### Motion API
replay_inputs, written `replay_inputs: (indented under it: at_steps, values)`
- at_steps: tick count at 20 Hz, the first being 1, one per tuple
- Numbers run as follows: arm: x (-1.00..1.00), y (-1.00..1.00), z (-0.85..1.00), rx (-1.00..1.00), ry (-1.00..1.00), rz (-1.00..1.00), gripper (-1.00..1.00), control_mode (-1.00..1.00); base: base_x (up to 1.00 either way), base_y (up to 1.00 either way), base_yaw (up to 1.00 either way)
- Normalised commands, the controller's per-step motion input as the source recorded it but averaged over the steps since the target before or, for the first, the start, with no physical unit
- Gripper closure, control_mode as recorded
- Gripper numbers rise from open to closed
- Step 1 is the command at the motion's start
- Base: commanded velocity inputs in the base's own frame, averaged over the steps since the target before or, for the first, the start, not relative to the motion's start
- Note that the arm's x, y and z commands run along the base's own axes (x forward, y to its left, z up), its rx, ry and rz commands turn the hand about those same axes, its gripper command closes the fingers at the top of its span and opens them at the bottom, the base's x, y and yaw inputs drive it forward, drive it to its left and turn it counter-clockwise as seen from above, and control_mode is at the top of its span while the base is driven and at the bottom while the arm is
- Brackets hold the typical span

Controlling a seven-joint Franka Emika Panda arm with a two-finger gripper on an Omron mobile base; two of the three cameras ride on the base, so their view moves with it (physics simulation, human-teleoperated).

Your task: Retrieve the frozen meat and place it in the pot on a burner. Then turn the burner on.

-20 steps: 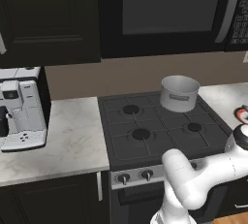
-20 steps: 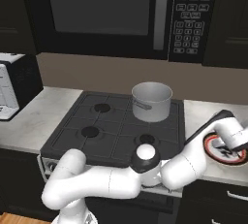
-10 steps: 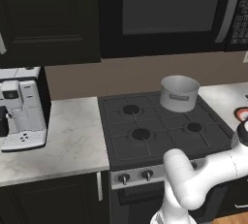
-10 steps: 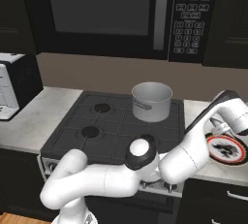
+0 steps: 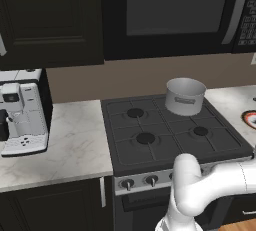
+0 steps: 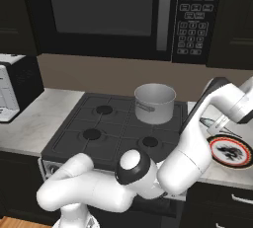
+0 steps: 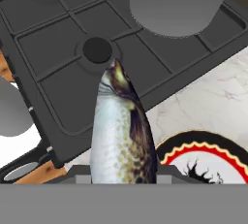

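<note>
I've got the fish (image 7: 123, 131) clamped in the gripper (image 7: 123, 177): silvery belly, mottled brown back, nose toward a front burner (image 7: 97, 49). It hangs above the bench (image 7: 203, 104) edge beside one plate (image 7: 203, 162). One pot (image 6: 154, 103) sits on the stove's (image 5: 170, 130) back right grate; four burners.

Flat, even rendered light with no glare; cabinets (image 5: 50, 20) stay dim, the counter (image 5: 75, 145) bright, and the hand view looks soft.
</note>
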Motion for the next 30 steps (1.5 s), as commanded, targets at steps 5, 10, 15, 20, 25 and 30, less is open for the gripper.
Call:
replay_inputs:
  at_steps: [5, 10, 15, 20, 25, 30]
  values:
    - [-0.87, 1.00, 0.00, -0.11, -0.25, 0.12, 1.00, -1.00, 0.00, 0.00, 0.00]
    - [-0.69, 1.00, 0.05, -0.06, -0.22, 0.06, 1.00, -1.00, 0.00, 0.00, 0.00]
    - [-0.52, 0.71, 0.57, -0.07, -0.12, 0.00, 1.00, -1.00, 0.00, 0.00, 0.00]
    - [-0.30, 0.25, 0.90, -0.09, -0.01, 0.00, 1.00, -1.00, 0.00, 0.00, 0.00]
    - [-0.16, 0.10, 0.86, -0.04, 0.00, 0.00, 1.00, -1.00, 0.00, 0.00, 0.00]
    - [-0.05, 0.28, 0.40, 0.00, 0.00, 0.06, 1.00, -1.00, 0.00, 0.00, 0.00]
